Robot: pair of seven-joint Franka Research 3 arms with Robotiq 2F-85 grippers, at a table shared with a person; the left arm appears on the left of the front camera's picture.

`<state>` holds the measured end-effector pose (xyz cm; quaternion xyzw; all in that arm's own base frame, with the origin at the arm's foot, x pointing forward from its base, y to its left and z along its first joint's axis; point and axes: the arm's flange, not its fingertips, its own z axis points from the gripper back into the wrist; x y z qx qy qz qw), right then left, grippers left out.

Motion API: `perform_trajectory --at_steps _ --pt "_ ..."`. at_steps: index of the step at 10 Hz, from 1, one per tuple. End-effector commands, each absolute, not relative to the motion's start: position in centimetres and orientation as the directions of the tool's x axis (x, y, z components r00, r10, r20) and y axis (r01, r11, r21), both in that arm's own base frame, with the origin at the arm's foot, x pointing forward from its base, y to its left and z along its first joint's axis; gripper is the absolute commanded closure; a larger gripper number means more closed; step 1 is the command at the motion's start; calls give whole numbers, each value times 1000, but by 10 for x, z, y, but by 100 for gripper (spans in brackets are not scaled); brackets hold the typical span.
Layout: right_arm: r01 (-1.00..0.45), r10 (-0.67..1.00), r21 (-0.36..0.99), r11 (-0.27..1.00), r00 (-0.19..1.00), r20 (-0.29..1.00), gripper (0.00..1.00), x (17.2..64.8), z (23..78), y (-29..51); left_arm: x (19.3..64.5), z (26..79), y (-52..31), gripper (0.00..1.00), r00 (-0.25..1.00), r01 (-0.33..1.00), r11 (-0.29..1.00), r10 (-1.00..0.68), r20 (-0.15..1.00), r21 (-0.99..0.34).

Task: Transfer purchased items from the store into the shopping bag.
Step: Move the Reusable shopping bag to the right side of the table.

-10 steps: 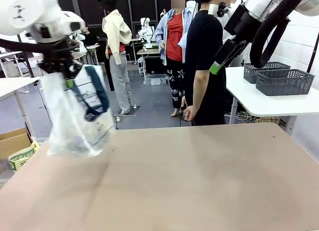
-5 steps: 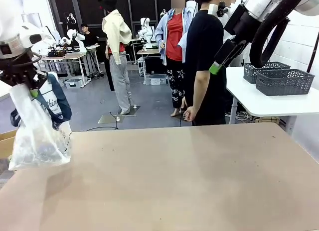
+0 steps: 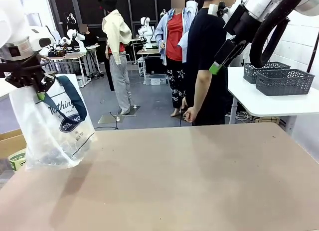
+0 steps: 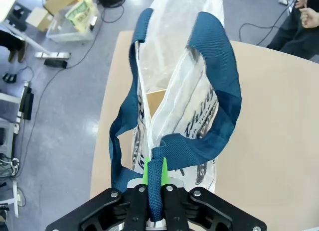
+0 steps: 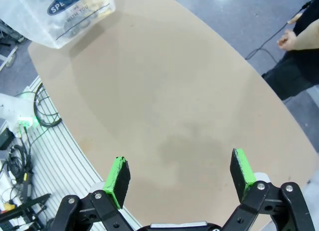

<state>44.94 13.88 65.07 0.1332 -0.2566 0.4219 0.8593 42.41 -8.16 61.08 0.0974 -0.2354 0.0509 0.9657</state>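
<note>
The shopping bag [image 3: 52,126], translucent white with navy strap handles and navy print, hangs over the table's left edge. My left gripper [image 3: 39,89] is shut on one of its straps. In the left wrist view the fingers pinch the strap [image 4: 157,176] above the bag's open mouth [image 4: 164,81]. A tan box [image 4: 155,99] among the purchased items shows inside, and more items [image 3: 50,156] show dimly through the plastic at the bottom. My right gripper [image 3: 218,61] hangs high at the far right. In the right wrist view it [image 5: 180,170] is open over bare table, with the bag [image 5: 60,12] far off.
A person in black [image 3: 204,57] stands at the table's far side, one hand [image 5: 289,39] hanging by the edge. Dark lattice baskets [image 3: 279,79] sit on a white side table to the right. Cardboard boxes [image 3: 12,144] lie on the floor at left. The brown tabletop [image 3: 189,181] is bare.
My left arm carried the bag from over the table's left part out past its left edge, then came back a little to the right. The bag's printed side now faces the camera. The right arm stayed still.
</note>
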Motion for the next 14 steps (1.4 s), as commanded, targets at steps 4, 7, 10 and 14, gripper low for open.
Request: perform_trajectory --at_steps 4,7,10,14 --pt "-793 659 14 609 515 548 0 446 647 137 449 594 -43 100 855 -137 987 75 513 85" --pt "-793 659 14 609 515 548 0 446 647 137 455 580 -7 100 822 -170 982 96 561 81" --pt "-793 659 14 609 515 548 0 446 647 137 452 558 24 100 844 -124 989 64 532 77" --pt "-793 659 14 609 515 548 0 446 647 137 448 519 25 100 867 -36 998 10 499 42"
